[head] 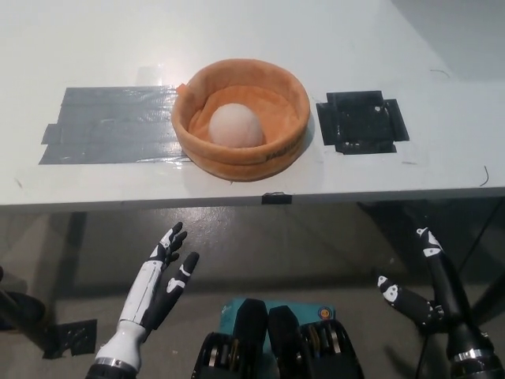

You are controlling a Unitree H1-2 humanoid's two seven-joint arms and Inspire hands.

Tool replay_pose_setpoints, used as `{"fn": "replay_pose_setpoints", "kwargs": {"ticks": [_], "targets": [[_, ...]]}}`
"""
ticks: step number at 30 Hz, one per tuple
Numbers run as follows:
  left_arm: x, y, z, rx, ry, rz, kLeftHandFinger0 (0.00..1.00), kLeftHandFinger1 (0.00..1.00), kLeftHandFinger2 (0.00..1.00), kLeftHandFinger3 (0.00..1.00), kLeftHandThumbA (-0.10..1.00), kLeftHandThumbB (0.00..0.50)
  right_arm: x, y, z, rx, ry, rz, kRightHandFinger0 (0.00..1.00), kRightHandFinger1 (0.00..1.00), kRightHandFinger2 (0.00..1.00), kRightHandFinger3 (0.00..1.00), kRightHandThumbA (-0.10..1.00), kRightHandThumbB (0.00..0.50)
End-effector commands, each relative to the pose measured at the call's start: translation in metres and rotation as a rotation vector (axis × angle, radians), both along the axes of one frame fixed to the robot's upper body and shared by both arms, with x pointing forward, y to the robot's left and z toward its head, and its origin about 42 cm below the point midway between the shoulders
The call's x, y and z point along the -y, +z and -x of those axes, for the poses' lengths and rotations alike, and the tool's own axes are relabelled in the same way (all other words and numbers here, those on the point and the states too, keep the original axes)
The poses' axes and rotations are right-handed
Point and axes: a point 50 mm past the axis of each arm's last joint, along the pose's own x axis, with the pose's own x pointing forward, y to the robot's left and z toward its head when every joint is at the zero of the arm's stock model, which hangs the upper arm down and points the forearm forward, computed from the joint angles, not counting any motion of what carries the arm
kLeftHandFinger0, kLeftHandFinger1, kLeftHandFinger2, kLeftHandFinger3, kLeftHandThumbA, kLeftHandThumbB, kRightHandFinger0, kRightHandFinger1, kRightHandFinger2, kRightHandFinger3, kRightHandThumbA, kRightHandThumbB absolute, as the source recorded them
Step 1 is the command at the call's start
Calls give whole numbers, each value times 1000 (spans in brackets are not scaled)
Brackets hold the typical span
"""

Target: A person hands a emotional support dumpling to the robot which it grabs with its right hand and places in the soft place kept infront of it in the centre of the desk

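A pale, rounded dumpling toy lies inside the orange soft basket at the middle of the white desk. My black right hand hangs below the desk's front edge at the lower right, fingers apart and holding nothing. My white left hand rests at the lower left, also below the desk edge, open and empty. Both hands are well clear of the basket.
A large grey tape patch lies on the desk left of the basket, and a black tape square lies to its right. The desk's front edge runs across the middle of the view, floor beneath.
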Motion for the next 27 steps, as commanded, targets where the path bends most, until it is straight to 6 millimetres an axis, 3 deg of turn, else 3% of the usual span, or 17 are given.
{"fn": "replay_pose_setpoints", "kwargs": {"ticks": [1, 27], "targets": [[-4, 9, 0, 58, -9, 2, 1000, 1000, 1000, 1000, 875, 1, -7, 5, -2, 66, 43, -42, 1000, 1000, 1000, 1000, 652, 118], [-8, 6, 3, 42, 1, -4, 1000, 1000, 1000, 1000, 852, 5, -11, 3, -4, 44, 79, -41, 1000, 1000, 1000, 1000, 672, 129]]}}
